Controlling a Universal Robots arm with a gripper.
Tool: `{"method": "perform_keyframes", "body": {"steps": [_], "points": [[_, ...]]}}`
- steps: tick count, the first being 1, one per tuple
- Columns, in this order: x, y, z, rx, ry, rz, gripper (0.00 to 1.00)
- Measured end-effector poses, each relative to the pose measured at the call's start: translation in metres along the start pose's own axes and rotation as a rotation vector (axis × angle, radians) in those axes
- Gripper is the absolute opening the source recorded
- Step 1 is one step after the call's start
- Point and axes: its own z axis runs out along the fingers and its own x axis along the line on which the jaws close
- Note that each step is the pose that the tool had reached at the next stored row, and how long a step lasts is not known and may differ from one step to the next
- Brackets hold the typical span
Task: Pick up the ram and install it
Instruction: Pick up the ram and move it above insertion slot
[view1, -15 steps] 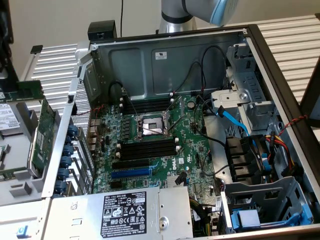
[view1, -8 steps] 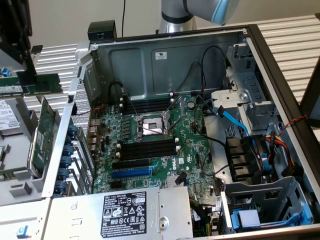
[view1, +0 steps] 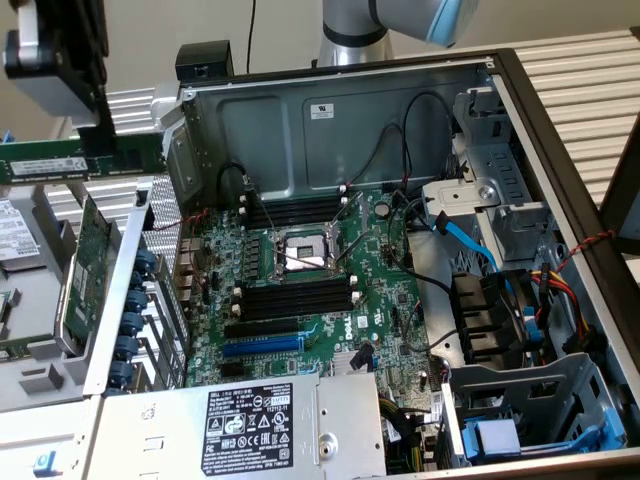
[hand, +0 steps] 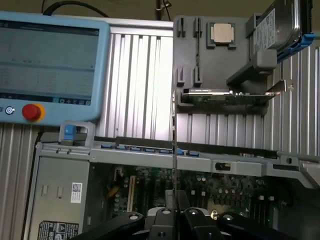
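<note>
The ram is a long green stick with a white sticker, held level in the air at the exterior view's upper left, outside the open computer case. My gripper comes down from above and is shut on it near its right end. In the wrist view the ram shows edge-on as a thin line rising from between the black fingers. The black memory slots with white end clips lie on the motherboard, well to the right of and below the ram. A second row of slots sits behind the CPU socket.
A grey parts tray at the exterior view's left holds a larger green expansion card and a hard drive. The case wall, cables, a drive cage and the power supply surround the board. A teach pendant shows in the wrist view.
</note>
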Motion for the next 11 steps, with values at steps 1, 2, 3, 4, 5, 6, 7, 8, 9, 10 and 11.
{"method": "perform_keyframes", "body": {"steps": [1, 2, 3, 4, 5, 6, 7, 8, 9, 10, 11], "points": [[0.000, -0.0044, -0.0009, -0.0004, 0.0000, 0.000, 0.12], [0.001, -0.0089, -0.0018, -0.0007, 0.0000, 0.000, 0.12], [0.001, -0.0133, -0.0027, -0.0010, 0.0000, 0.000, 0.12], [0.001, -0.0181, -0.0036, -0.0016, 0.0001, 0.000, 0.12], [0.002, -0.0226, -0.0044, -0.0022, 0.0002, 0.000, 0.12], [0.002, -0.0270, -0.0049, -0.0026, 0.0002, 0.000, 0.12], [0.002, -0.0316, -0.0055, -0.0033, 0.0003, 0.000, 0.12], [0.002, -0.0360, -0.0061, -0.0040, 0.0006, 0.000, 0.12], [0.003, -0.0405, -0.0066, -0.0049, 0.0007, 0.000, 0.12], [0.003, -0.0450, -0.0070, -0.0057, 0.0010, 0.000, 0.12], [0.003, -0.0495, -0.0074, -0.0064, 0.0014, 0.000, 0.12]]}}
